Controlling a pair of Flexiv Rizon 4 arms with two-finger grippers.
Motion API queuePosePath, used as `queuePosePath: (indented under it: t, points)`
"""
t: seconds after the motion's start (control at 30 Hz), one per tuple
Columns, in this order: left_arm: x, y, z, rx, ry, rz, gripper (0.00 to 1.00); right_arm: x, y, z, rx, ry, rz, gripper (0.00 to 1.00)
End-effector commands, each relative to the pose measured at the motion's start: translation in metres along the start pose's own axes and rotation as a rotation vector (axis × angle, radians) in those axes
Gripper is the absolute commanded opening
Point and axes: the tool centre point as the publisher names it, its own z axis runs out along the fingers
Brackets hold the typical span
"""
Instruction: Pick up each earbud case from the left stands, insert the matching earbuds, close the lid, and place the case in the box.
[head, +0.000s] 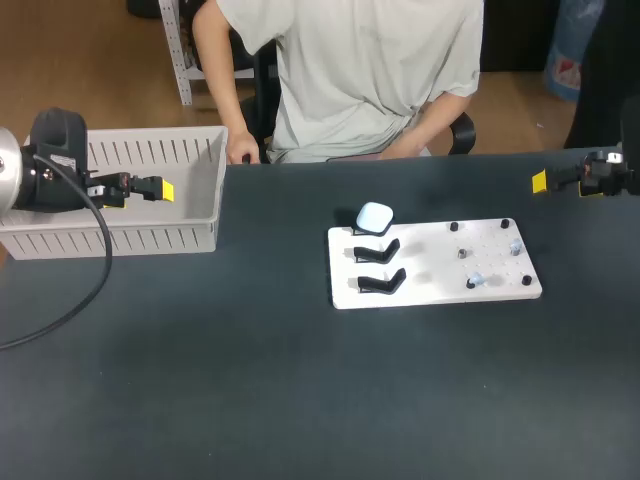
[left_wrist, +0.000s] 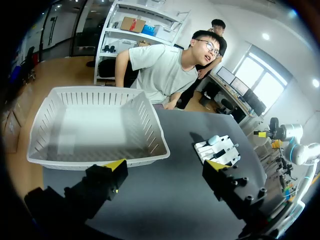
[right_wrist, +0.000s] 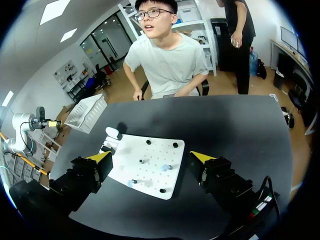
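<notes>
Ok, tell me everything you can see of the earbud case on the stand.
The small, rounded, pale bluish-white earbud case looks like smooth plastic. It sits on the rearmost stand at the left side of the flat white board, just behind an empty black stand. Its own stand is mostly hidden beneath it. Nothing else touches it. Whether the lid is shut is too small to tell.

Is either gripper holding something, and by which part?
Nothing is held. The left gripper and the right gripper are open and empty, both far from the earbud case.
</notes>
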Motion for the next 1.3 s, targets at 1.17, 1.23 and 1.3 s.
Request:
queuePosePath:
  t: [1.17,1.23,1.3]
  points:
    - [-0.0002,-0.0013,-0.0006,-0.005,0.003,-0.001,1.00,0.0000,0.0002,-0.0005,0.002,0.001,0.000,1.00]
    - [-0.0002,-0.0013,-0.0006,-0.005,0.003,-0.001,1.00,0.0000,0.0002,-0.0005,0.002,0.001,0.000,1.00]
    - [0.0011,-0.0070,-0.0029,0.033,0.001,0.034,1.00,0.0000,0.0002,-0.0005,0.002,0.001,0.000,1.00]
